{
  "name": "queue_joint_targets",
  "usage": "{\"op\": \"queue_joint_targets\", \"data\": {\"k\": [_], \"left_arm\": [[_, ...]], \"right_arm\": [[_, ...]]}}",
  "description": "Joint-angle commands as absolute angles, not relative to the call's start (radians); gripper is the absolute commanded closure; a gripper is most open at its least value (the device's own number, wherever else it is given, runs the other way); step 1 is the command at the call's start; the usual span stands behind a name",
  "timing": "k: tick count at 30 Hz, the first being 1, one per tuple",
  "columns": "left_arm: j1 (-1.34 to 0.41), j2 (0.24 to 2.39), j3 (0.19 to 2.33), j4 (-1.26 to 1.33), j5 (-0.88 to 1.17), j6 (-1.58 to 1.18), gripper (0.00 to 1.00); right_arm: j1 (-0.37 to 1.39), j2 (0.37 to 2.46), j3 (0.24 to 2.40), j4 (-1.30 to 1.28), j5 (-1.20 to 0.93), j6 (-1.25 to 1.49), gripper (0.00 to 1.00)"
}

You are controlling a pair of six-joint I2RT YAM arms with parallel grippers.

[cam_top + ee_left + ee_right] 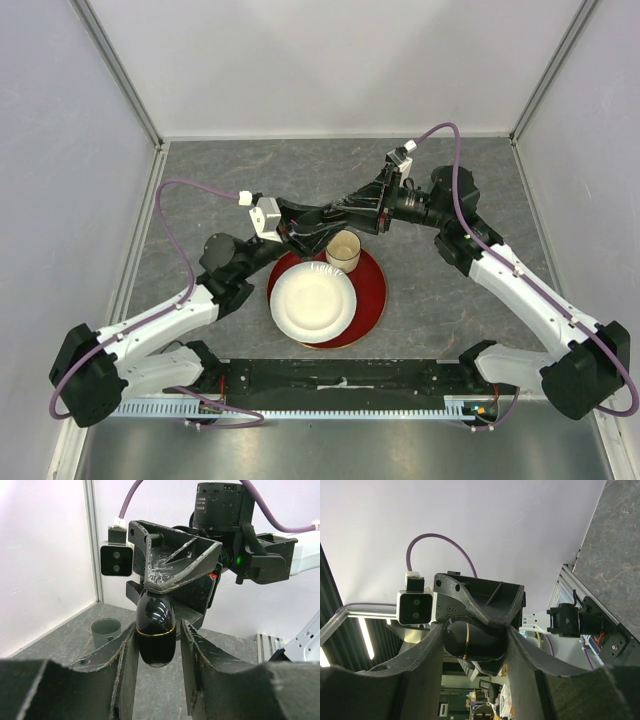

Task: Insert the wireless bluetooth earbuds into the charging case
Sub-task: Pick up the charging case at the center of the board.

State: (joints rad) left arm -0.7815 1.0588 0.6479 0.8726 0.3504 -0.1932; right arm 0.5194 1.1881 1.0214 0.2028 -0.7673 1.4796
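Observation:
A glossy black egg-shaped charging case [156,630] with a thin gold seam hangs in the air between both grippers, lid shut. My right gripper [475,637] is shut on the case [470,639]; in the left wrist view it [175,565] clamps the case's upper half. My left gripper [159,645] stands round the lower half: its left finger touches the case, and a narrow gap shows at its right finger [192,650]. In the top view the two grippers [322,222] meet above the tray's far edge and hide the case. No earbuds show in any view.
A round red tray [372,290] lies at the table's middle with a white paper plate [312,300] and a paper cup [343,250] on it. A small grey cup-like cylinder [106,630] stands on the grey table near the wall. White walls enclose three sides.

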Motion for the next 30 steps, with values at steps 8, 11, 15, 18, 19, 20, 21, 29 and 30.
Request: {"op": "queue_joint_targets", "data": {"k": [8, 11, 15, 18, 19, 20, 21, 29, 30], "left_arm": [[-0.790, 1.081, 0.664, 0.986, 0.341, -0.196, 0.69], [-0.793, 1.085, 0.663, 0.997, 0.336, -0.201, 0.75], [-0.798, 1.094, 0.664, 1.015, 0.334, -0.212, 0.84], [-0.799, 1.098, 0.664, 1.031, 0.333, -0.222, 0.96], [-0.798, 1.101, 0.664, 1.032, 0.330, -0.225, 0.98], [-0.801, 1.101, 0.664, 1.032, 0.328, -0.232, 0.98], [-0.801, 1.100, 0.664, 1.037, 0.327, -0.233, 0.98], [-0.802, 1.056, 0.612, 1.037, 0.307, -0.238, 0.98], [-0.801, 1.046, 0.608, 1.028, 0.308, -0.238, 0.98]], "right_arm": [[0.515, 1.196, 1.014, 0.271, -0.790, 1.509, 0.75], [0.518, 1.195, 1.012, 0.273, -0.792, 1.511, 0.75], [0.517, 1.195, 1.009, 0.273, -0.790, 1.511, 0.75], [0.515, 1.195, 1.008, 0.259, -0.787, 1.500, 0.73], [0.517, 1.192, 1.008, 0.250, -0.785, 1.493, 0.70], [0.517, 1.192, 1.008, 0.236, -0.782, 1.479, 0.66], [0.517, 1.190, 1.008, 0.230, -0.781, 1.470, 0.61], [0.515, 1.167, 0.996, 0.198, -0.721, 1.370, 0.27], [0.515, 1.163, 0.999, 0.192, -0.706, 1.327, 0.23]]}}
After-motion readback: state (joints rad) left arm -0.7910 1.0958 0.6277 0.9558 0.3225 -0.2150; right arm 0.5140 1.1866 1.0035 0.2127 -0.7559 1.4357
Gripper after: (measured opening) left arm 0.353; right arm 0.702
